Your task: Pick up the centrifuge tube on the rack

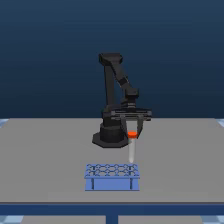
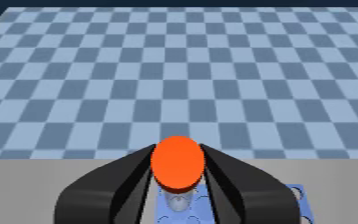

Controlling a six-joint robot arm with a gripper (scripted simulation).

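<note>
Centrifuge tube (image 1: 132, 149), orange-capped and upright, clenched at its cap between the fingers of the claw (image 1: 132, 134), its tip just above the blue rack (image 1: 112, 176) on the bench (image 1: 45, 160).

Centrifuge tube (image 1: 132, 148) (pale, orange-red cap) hangs upright, its tip above the rack (image 1: 112, 176). Rack: low, blue, two hole rows.

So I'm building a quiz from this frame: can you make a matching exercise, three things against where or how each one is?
Things:
1. centrifuge tube
2. rack
3. gripper

States:
A. standing on the grey table
B. shut around an orange-red cap
C. hanging upright, its tip at the rack's top on the exterior view's right end

Pairs: 1-C, 2-A, 3-B
</note>
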